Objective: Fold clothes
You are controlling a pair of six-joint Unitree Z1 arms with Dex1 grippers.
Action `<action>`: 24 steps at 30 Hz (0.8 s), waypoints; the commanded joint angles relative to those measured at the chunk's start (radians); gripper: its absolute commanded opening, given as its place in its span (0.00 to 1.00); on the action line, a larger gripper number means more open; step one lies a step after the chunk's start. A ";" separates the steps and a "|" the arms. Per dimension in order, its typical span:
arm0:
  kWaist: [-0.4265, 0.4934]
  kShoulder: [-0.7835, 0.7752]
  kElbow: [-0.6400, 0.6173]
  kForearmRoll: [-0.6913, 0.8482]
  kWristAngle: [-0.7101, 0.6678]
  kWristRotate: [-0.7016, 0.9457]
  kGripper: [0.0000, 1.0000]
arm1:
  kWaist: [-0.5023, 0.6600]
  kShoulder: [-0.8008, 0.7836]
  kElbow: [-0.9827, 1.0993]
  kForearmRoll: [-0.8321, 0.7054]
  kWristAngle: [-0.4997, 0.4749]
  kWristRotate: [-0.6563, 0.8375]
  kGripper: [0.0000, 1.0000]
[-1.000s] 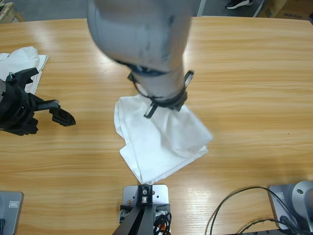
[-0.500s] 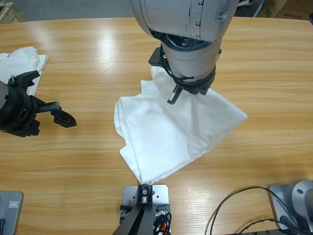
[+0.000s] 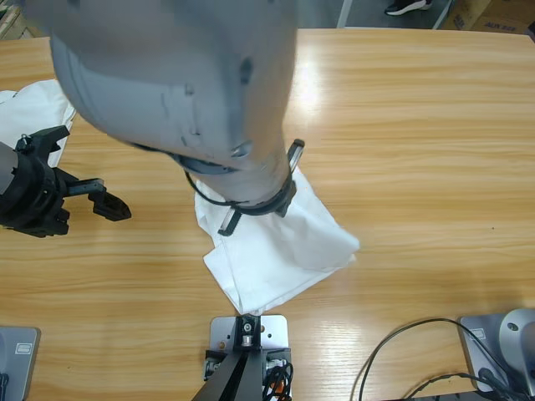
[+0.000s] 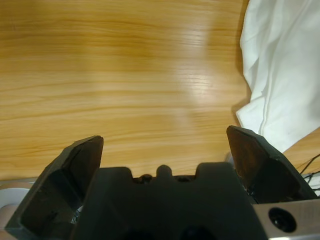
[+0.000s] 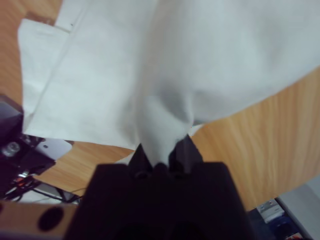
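I've got the white shirt lying rumpled on the wooden table at centre-near, its near corner almost at the table's near edge, layers overlapping w/ a fold ridge along its left side. My right arm fills the upper-left of the high view, big silver elbow close under the cam, forearm dropping onto the shirt's far-left part; the gripper's fingers stick out on either side of the wrist there. In the right wrist view the right gripper has its jaws pinched tight on a bunched bit of the white fabric, cloth fanning away from the pinch point and draping over the table, hemmed edge visible at left. Left gripper sits at the left edge of the table, well apart from the shirt, nothing in it; in the left wrist view its jaws stand wide w/ bare wood between them, and the shirt's edge shows off to the right. A second white garment lies at the far-left of the table, just beyond the left gripper, partly cut off by the frame edge; can't tell if it touches the gripper.
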 commanded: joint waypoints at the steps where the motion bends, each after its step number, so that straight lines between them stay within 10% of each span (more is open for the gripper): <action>1: 0.007 -0.033 0.049 -0.014 0.009 -0.014 0.96 | 0.014 0.129 -0.085 -0.018 0.092 0.008 0.00; 6: 0.007 -0.035 0.048 -0.014 0.009 -0.013 0.96 | 0.020 0.134 -0.111 -0.019 0.093 0.018 0.00; 9: 0.007 -0.031 0.048 -0.017 0.009 -0.012 0.96 | 0.020 0.094 -0.137 -0.022 0.109 0.054 0.93; 10: 0.007 -0.030 0.048 -0.020 0.009 -0.013 0.96 | 0.020 0.080 -0.153 -0.022 0.123 0.062 0.99; 19: 0.007 -0.036 0.054 -0.022 0.009 -0.014 0.96 | 0.020 -0.117 -0.151 0.057 0.085 0.142 1.00; 24: 0.007 -0.036 -0.047 -0.024 -0.009 0.081 0.95 | 0.002 -0.397 0.216 -0.135 0.123 0.188 0.32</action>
